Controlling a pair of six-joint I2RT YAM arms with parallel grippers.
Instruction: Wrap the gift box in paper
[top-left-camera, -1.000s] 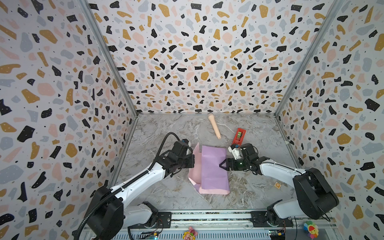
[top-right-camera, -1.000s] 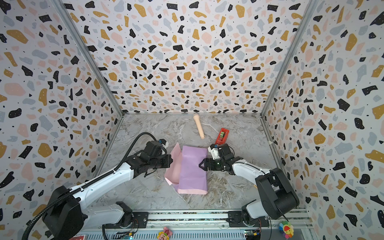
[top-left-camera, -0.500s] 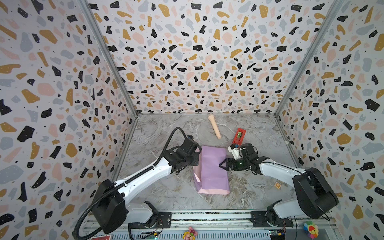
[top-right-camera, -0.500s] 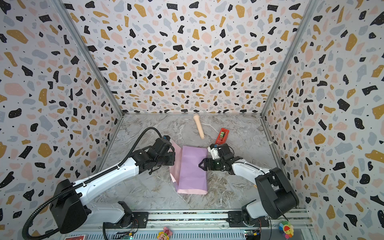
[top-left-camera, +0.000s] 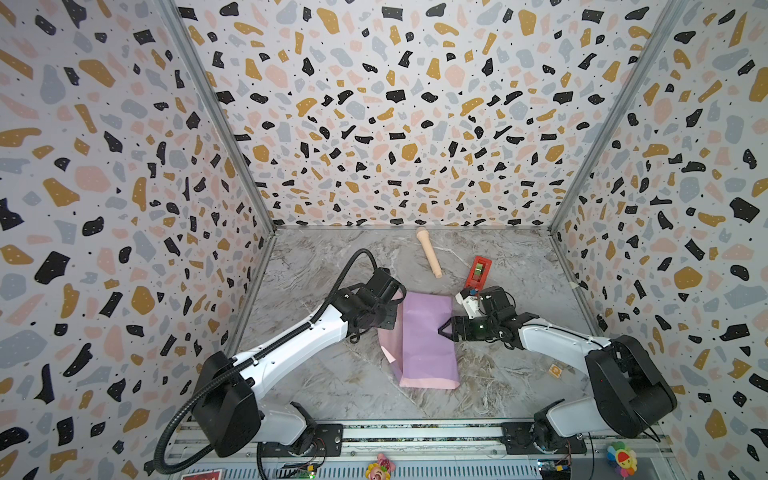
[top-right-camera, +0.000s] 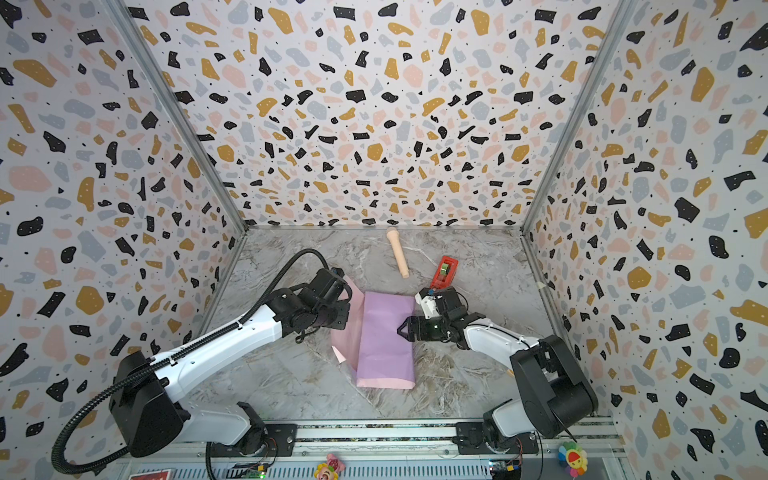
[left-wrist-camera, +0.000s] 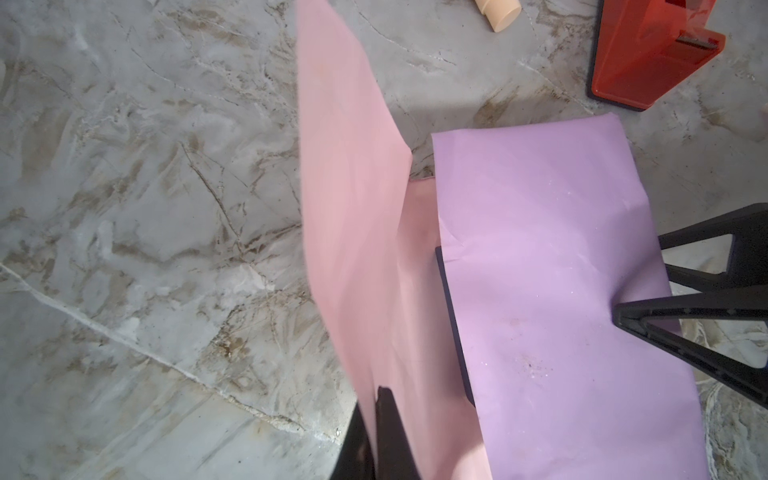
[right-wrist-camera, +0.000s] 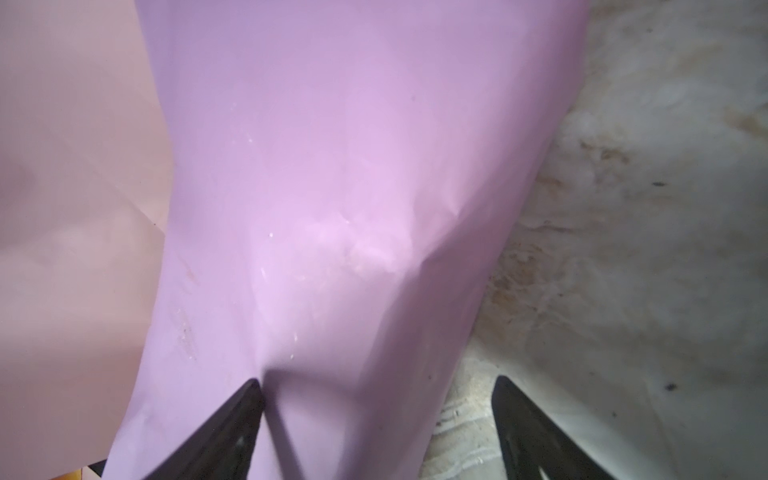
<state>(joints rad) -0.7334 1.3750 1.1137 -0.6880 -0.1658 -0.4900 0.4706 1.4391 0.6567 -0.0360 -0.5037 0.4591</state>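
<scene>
Folded paper (top-left-camera: 426, 336) mid-bench (top-left-camera: 324, 374), long axis front-to-back, lilac flap over gift box (left-wrist-camera: 453, 316). Left end effector (left-wrist-camera: 376, 411) pinches raised pink flap; right end effector (top-left-camera: 444, 330) spread, fingertip on lilac. Marble top, terrazzo walls (top-left-camera: 395, 104).

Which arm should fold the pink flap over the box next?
Left. The left fingers pinch the paper at its raised pink flap beside the gift box; the right fingers stand open on the lilac side.

Three walls (top-left-camera: 374, 104) with terrazzo speckles enclose a grey marbled floor (top-left-camera: 328, 374). Metal strips (top-left-camera: 218, 112) run up both back corners.
</scene>
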